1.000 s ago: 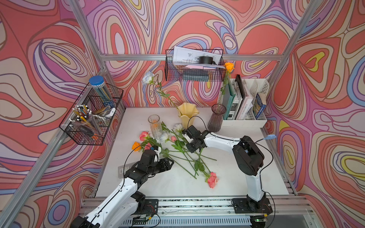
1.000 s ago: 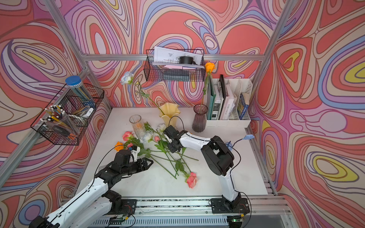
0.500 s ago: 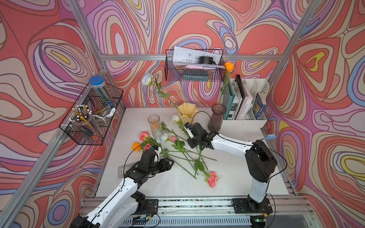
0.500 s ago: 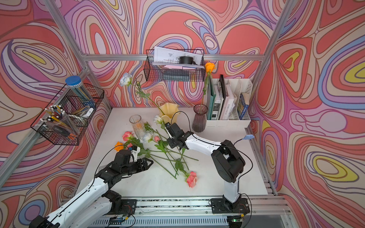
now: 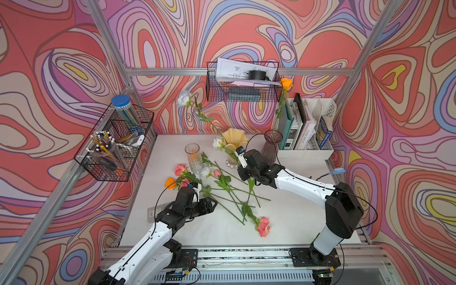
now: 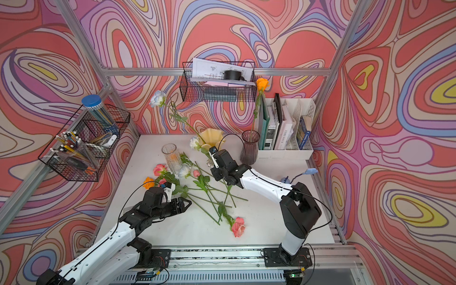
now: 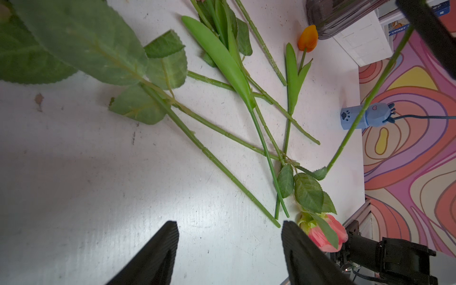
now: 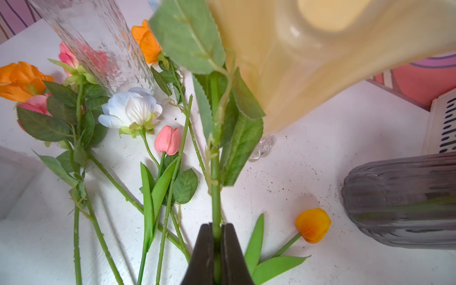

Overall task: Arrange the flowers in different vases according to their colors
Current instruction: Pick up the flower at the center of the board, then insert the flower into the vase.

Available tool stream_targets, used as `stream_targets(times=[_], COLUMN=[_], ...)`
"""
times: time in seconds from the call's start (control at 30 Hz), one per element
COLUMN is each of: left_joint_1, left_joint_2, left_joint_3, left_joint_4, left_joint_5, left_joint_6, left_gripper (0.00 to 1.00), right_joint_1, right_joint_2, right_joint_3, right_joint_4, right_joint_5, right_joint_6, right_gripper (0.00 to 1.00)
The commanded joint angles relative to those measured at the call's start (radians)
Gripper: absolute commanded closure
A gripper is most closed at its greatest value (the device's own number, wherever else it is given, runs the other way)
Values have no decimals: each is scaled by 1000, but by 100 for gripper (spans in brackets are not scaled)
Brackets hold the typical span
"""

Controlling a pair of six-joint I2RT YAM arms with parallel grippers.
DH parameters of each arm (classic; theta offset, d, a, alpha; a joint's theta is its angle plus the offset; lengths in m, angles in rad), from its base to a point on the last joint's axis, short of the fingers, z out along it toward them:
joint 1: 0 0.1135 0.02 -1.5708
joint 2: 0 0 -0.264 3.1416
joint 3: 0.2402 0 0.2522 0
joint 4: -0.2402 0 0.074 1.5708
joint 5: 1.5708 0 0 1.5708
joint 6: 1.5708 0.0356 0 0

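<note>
R wrist view: yellow vase [image 8: 308, 74] blurred, cropped; held flower [image 8: 216, 192] bloom cut off.

Top views high, overlapping; wrists close above table [image 7: 74, 160].

- The right gripper [image 5: 238, 164] holds a white flower [image 5: 217, 142] by its stem, with the yellow vase [image 5: 234, 138] just beside it.
- The left gripper [image 5: 212, 206] has its 2 jaws apart, and a pink flower [image 5: 264, 227] lies well ahead of it.
</note>
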Motion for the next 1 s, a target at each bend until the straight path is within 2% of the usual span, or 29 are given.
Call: stream_targets(times=[0.0, 0.17, 0.33, 0.67, 0.8, 0.97], left_joint_1=[4, 5, 5, 4, 6, 5], left_joint_2=[7, 6, 5, 18, 27, 30], left_joint_3=[2, 2, 3, 1, 3, 5], left_joint_4=[-7, -14, -12, -1, 0, 0], left_joint_5=[7, 10, 11, 18, 20, 20], left_joint_6=[16, 14, 14, 16, 15, 17], left_gripper=[28, 28, 28, 28, 28, 28], right_joint_1=[-7, -14, -21, -22, -22, -22], right_joint_2=[-47, -126, -210, -361, -435, -530], right_joint_3=[-17, -46, -42, -40, -73, -139], right_joint_4=[30, 27, -66, -216, -132, 165], right_joint_5=[32, 38, -13, -227, -168, 16], right_joint_6=[-12, -29, -62, -100, -85, -70], right_gripper=[100, 100, 100, 100, 100, 100])
